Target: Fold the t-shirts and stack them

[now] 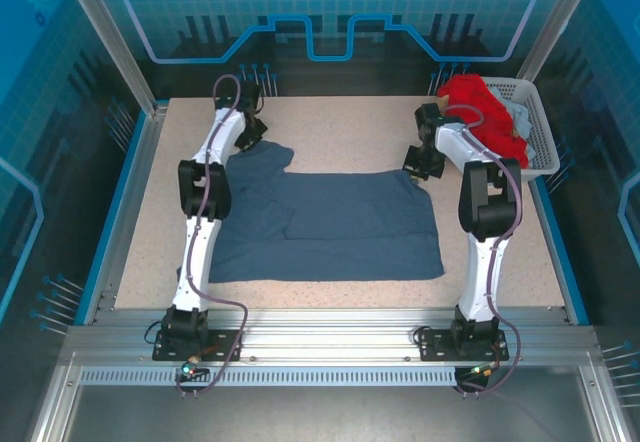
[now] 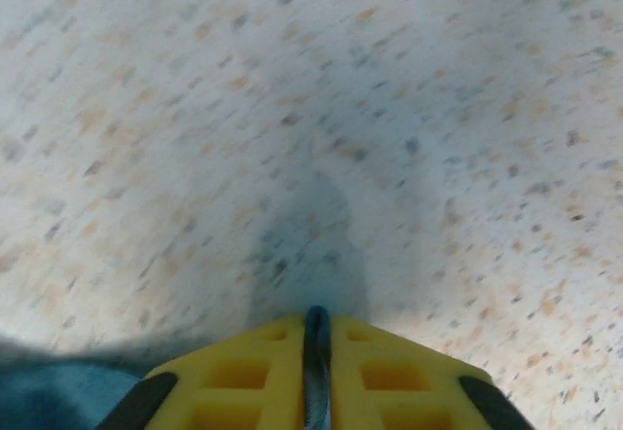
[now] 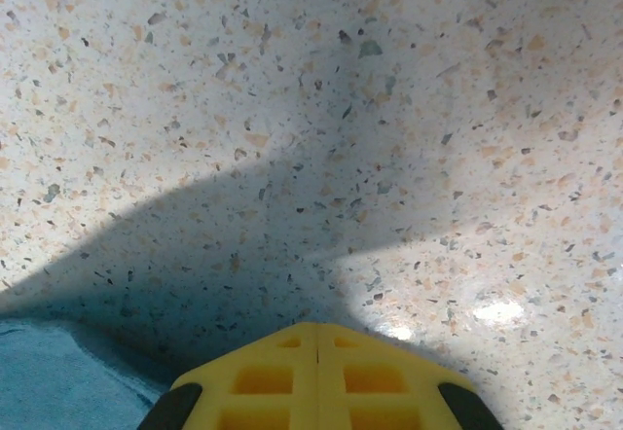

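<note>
Speckled table (image 1: 330,122) bears the blue t-shirt (image 1: 330,222) flat at mid-frame. Upper left, my left gripper (image 2: 316,321) is closing on a sliver of sleeve. My right gripper (image 3: 318,333) is closed flush at the shirt's upper-right corner, and I can't tell whether it has cloth. I should lift both evenly. The red t-shirt (image 1: 490,112) sits in the basket (image 1: 540,122).

Speckled beige tabletop (image 1: 340,127) enclosed by translucent blue panels (image 1: 200,12).

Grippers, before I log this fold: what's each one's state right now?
Left gripper: closing on the blue t-shirt at its edge.
Right gripper: closed, nothing visibly held.
</note>
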